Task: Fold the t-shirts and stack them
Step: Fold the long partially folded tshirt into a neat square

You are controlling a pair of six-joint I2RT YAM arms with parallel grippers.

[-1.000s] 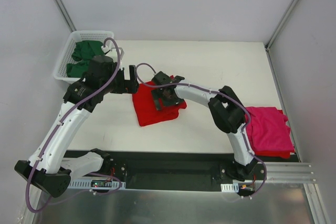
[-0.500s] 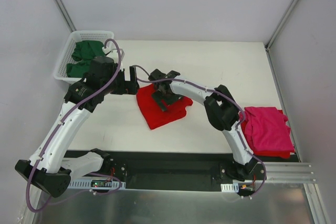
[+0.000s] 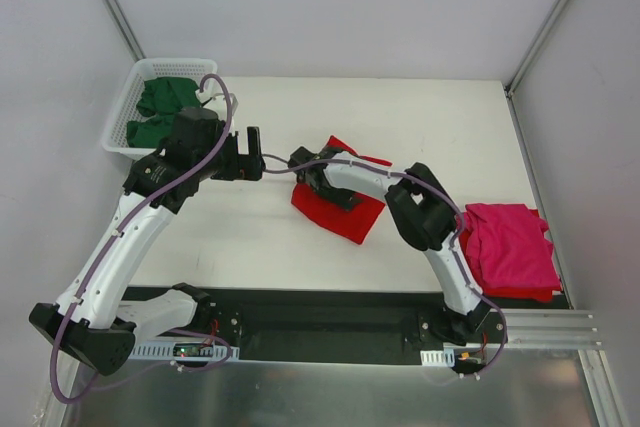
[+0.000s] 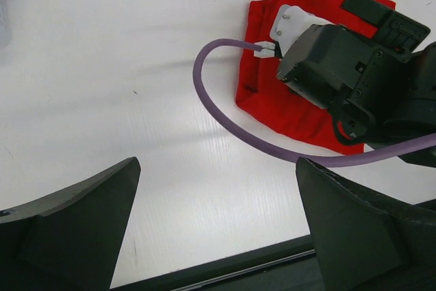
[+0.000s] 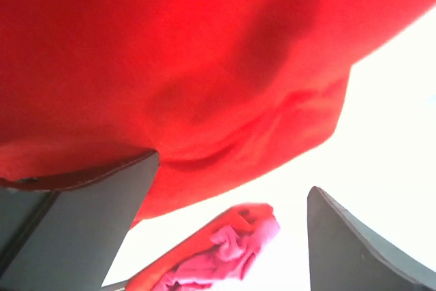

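A bright red t-shirt is laid folded and slanted near the middle of the white table, between the two arms. The right gripper is low at the shirt's right part, and the black wrist is set directly over the cloth. In the right wrist view the red t-shirt is pressed close to the lens and fills the upper part of the picture. One of the fingers is partly covered by its hem. The right gripper is spread wide, bare white table is seen between its fingers, and nothing is pinched.

The left gripper is held above bare table just left of the red shirt and apart from it. In the left wrist view the left gripper is released, its fingers are set wide apart at the near edge of the picture, and only table surface is seen between them. Beyond them the red t-shirt is seen under the right arm's black wrist, and a purple cable is looped across the table from that wrist.

A magenta-pink t-shirt is placed folded at the near right edge of the table, well apart from the red one. It is also glimpsed as a crumpled edge low in the right wrist view. Dark green t-shirts are heaped in a white lattice basket at the far left corner of the table.
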